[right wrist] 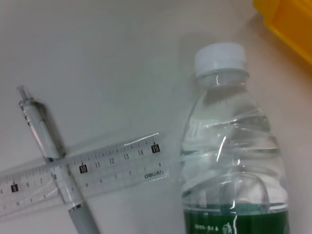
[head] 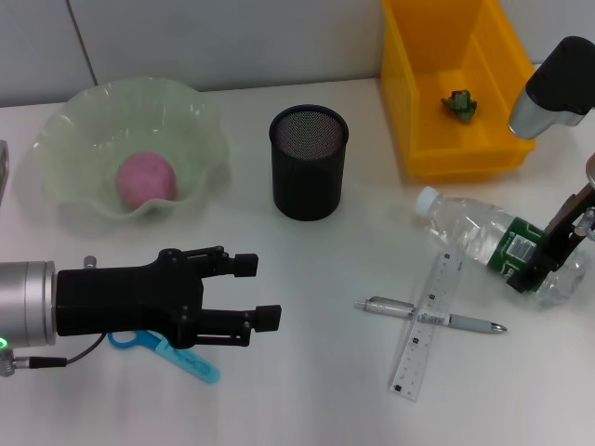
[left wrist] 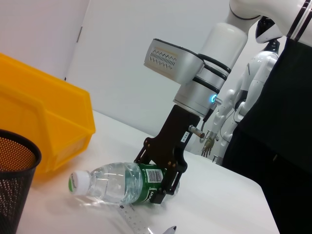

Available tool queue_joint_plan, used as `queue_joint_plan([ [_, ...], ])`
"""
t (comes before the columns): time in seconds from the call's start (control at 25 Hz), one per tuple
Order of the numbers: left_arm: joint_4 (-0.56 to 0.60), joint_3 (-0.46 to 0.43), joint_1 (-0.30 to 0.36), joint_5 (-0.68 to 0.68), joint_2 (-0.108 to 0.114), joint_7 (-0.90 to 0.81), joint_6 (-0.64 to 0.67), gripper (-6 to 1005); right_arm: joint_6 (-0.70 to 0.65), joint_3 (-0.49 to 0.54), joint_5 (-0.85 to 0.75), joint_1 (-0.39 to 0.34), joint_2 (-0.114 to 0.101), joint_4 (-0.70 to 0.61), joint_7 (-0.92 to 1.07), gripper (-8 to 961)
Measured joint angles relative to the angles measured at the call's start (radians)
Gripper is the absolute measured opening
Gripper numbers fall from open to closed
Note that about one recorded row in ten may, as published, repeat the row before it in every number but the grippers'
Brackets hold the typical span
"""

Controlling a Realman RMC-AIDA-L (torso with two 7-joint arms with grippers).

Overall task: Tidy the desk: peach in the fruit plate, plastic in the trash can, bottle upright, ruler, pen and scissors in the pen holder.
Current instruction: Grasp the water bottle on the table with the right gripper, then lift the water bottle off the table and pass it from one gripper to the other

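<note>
The bottle (head: 474, 232) lies on its side on the desk (head: 307, 390) at the right, cap toward the pen holder (head: 309, 163). My right gripper (head: 544, 269) is shut on its green-labelled part, also seen in the left wrist view (left wrist: 156, 173). Beside it, the pen (head: 469, 322) lies across the ruler (head: 409, 362). My left gripper (head: 253, 293) hovers open at the front left, above the scissors (head: 186, 358), which it partly hides. The peach (head: 146, 179) rests in the fruit plate (head: 65, 139). A small green crumpled plastic piece (head: 459, 104) lies in the trash can (head: 409, 102).
The pen holder stands at mid-desk between the fruit plate and the trash can. The bottle's cap (right wrist: 220, 57) points at the trash can's near corner (right wrist: 287, 19). Ruler (right wrist: 117, 163) and pen (right wrist: 41, 129) lie close to the bottle (right wrist: 234, 141).
</note>
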Motion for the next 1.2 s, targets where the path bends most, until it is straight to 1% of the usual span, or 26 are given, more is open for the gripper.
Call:
queue_joint_plan([
  [0.52,0.0,0.0,0.001,0.0,0.0,-0.001,0.0,863,0.0,0.005,0.004,0.0,0.002,-0.004,0.004,731],
  [0.68,0.0,0.0,0.001,0.0,0.001,-0.001,0.0,863,-0.001,0.008,0.006,-0.013,0.009,-0.027,0.002,731],
  [0.8,0.0,0.0,0.001,0.0,0.002,-0.001,0.0,863,0.011,0.007,0.007,-0.036,0.021,-0.065,-0.005,731],
  [0.96,0.0,-0.002,-0.001,0.0,0.004,-0.002,0.0,863,0.015,0.009,0.014,-0.049,0.026,-0.085,-0.015,731],
  [1.2,0.0,-0.002,-0.007,0.0,0.007,-0.005,0.0,863,0.01,0.008,0.073,-0.088,0.033,-0.154,-0.043,731],
])
